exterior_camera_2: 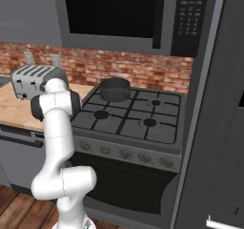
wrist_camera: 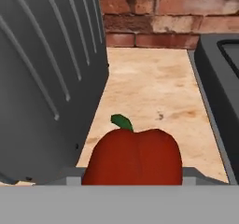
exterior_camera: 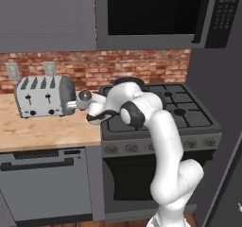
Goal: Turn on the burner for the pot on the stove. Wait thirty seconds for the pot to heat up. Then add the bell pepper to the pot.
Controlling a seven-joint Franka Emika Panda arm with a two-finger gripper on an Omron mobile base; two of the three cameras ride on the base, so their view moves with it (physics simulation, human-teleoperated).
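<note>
- Looking along the hand, we see the bell pepper (wrist_camera: 134, 157) sitting red and shiny at the bottom of the hand view, its green stem pointing up.
- We find the pepper held between the fingers above the wooden table (wrist_camera: 154, 92), between the ribbed grey side of the toaster (wrist_camera: 46, 78) and the dark edge of the stove (wrist_camera: 217, 83).
- We see the finger tips at the sides of the pepper in the hand view, so we can tell that the end effector (exterior_camera: 94, 117) is gripping the pepper.
- From the left base view, we see the arm folded over towards the table, with the end effector down low just right of the toaster (exterior_camera: 45, 96) and beside the stove's left edge.
- We see the stove (exterior_camera: 160, 122) to the right of the table (exterior_camera: 42, 131), with its row of round knobs along the front and the oven door below.
- In the right base view, we spot the pot (exterior_camera_2: 115, 89) standing upright on the rear left burner of the stove (exterior_camera_2: 133, 123), well apart from the pepper.
- We make out other round burner caps under the black grates, one of them at the front left (exterior_camera_2: 101, 114).
- Behind it all runs a red brick wall (exterior_camera: 118, 67), and a black microwave (exterior_camera_2: 124, 15) hangs above the stove.
- We note a dishwasher front (exterior_camera: 45, 183) under the table in the left base view.
</note>
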